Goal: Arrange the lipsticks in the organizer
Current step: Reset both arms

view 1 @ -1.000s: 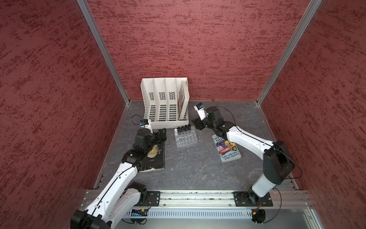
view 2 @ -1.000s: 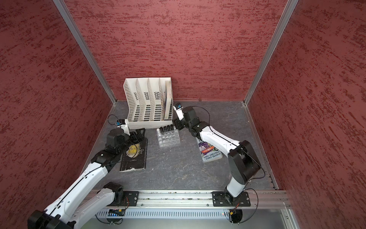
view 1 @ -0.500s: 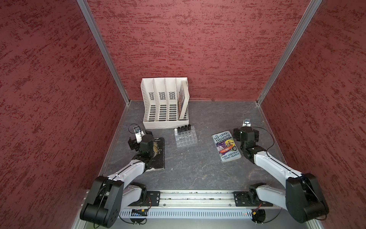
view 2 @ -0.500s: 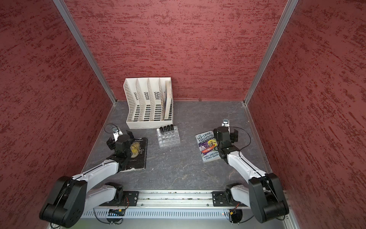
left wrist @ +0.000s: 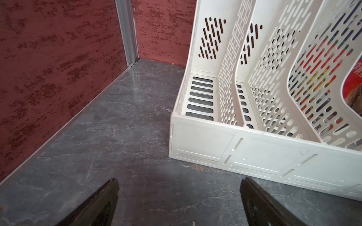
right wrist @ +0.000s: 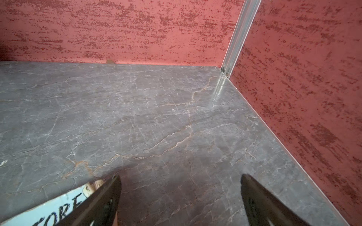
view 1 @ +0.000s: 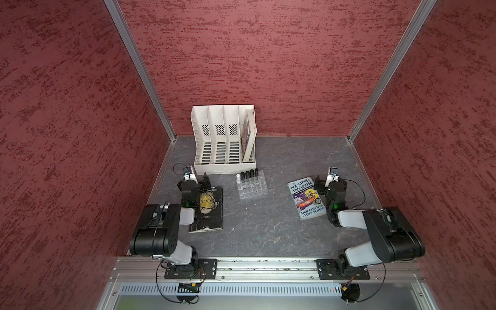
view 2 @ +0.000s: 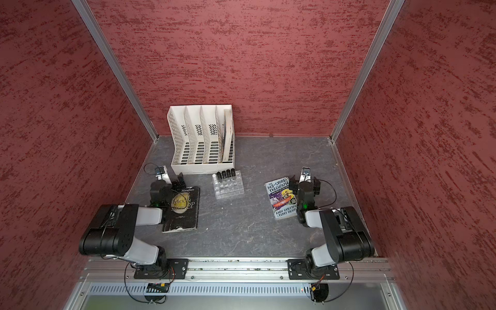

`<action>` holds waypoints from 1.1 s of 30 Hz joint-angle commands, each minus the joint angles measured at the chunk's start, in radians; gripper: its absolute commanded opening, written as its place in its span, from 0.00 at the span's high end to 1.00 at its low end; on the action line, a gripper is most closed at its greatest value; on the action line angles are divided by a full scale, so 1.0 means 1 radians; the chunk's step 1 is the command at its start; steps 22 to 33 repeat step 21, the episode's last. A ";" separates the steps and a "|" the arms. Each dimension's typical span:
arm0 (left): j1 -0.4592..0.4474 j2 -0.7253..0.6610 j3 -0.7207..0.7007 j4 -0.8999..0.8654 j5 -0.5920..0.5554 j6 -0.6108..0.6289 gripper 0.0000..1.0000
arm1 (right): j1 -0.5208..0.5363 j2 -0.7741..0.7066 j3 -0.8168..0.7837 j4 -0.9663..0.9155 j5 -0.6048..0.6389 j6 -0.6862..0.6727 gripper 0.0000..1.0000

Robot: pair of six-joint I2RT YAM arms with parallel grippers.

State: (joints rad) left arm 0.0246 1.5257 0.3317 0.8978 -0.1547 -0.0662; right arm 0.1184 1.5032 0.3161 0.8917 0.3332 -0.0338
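The organizer is a clear stepped tray in front of the white rack, seen in both top views. Several lipsticks stand upright in its back row: one white lipstick at the left end and several black lipsticks beside it. My left gripper is open and empty, low over the floor left of the organizer, by the rack's corner. My right gripper is open and empty, far to the organizer's right, by the blue book's corner.
A white slotted file rack stands at the back with a book in its right slot. A dark book lies by the left arm. A blue book lies by the right arm.
Both arms have drawn back from beside the organizer to folded poses at the sides. The lipsticks and organizer have stayed put.
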 commanded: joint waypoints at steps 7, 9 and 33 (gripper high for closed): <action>-0.010 0.001 0.027 0.036 0.062 0.049 0.00 | -0.074 0.034 0.054 0.033 -0.132 0.061 0.01; -0.014 0.001 0.031 0.026 0.068 0.055 0.00 | -0.075 0.038 0.052 0.044 -0.133 0.058 0.01; -0.023 0.002 0.027 0.037 0.056 0.064 0.00 | -0.074 0.038 0.053 0.041 -0.134 0.058 0.01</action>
